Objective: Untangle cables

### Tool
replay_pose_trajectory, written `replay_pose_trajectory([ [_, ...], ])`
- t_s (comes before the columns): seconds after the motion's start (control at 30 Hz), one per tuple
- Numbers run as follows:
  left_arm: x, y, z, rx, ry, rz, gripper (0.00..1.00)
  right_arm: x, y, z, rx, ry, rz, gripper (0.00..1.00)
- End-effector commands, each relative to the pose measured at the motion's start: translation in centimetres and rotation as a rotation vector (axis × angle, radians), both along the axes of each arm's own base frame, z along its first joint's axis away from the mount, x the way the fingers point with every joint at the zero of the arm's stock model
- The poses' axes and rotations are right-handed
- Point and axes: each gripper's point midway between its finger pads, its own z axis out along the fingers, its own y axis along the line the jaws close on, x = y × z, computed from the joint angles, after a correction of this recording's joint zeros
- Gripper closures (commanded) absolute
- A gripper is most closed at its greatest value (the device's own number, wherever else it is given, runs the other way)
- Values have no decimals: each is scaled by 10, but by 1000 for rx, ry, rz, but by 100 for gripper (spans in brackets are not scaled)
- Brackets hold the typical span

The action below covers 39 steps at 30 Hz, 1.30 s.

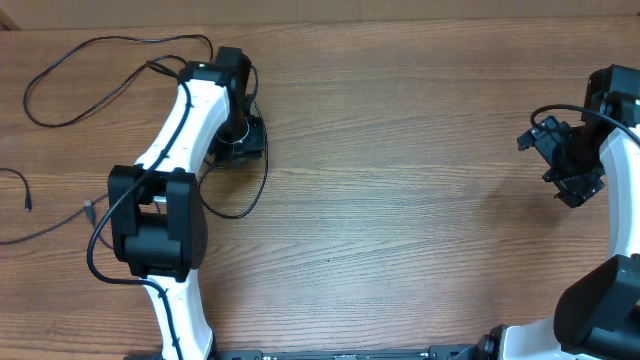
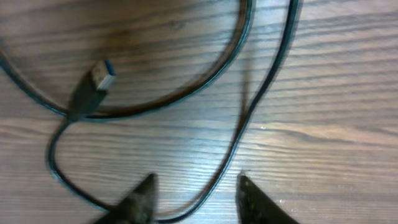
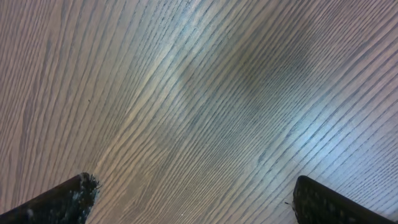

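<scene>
Several thin black cables lie on the wooden table at the left. One cable (image 1: 120,40) makes a big loop at the back left, and another (image 1: 262,185) curves beside my left arm. My left gripper (image 1: 240,140) is open and low over them. In the left wrist view a cable (image 2: 249,118) runs down between the open fingers (image 2: 196,186). A second cable (image 2: 205,81) arcs above it, and a USB plug with a blue tip (image 2: 99,78) lies at the left. My right gripper (image 1: 570,180) (image 3: 196,193) is wide open over bare wood at the far right.
More cable ends lie at the left edge of the table: a short piece with a plug (image 1: 26,195) and one with a small connector (image 1: 88,210). The left arm's own thicker black wire (image 1: 95,250) hangs beside its base.
</scene>
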Motion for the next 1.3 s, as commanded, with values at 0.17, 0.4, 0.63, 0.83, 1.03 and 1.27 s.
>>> replay_pose_trajectory([
  [0.17, 31, -16, 1, -89, -133, -113, 8, 6, -3, 7, -14, -23, -2, 0],
  [0.4, 49, -21, -8, -80, -218, -116, 18, 6, -3, 7, -14, -23, -2, 0],
  [0.63, 40, -14, -32, 31, -213, -144, 15, 6, -3, 7, -14, -23, -2, 0],
  [0.83, 32, -25, -50, 27, -212, -175, 25, 6, -3, 7, -14, -23, -2, 0],
  [1.03, 33, -7, -53, 132, -222, -165, 53, 6, -3, 7, -14, -23, -2, 0],
  [1.27, 38, 0, -52, 172, -240, -159, 60, 6, -3, 7, -14, -23, -2, 0],
])
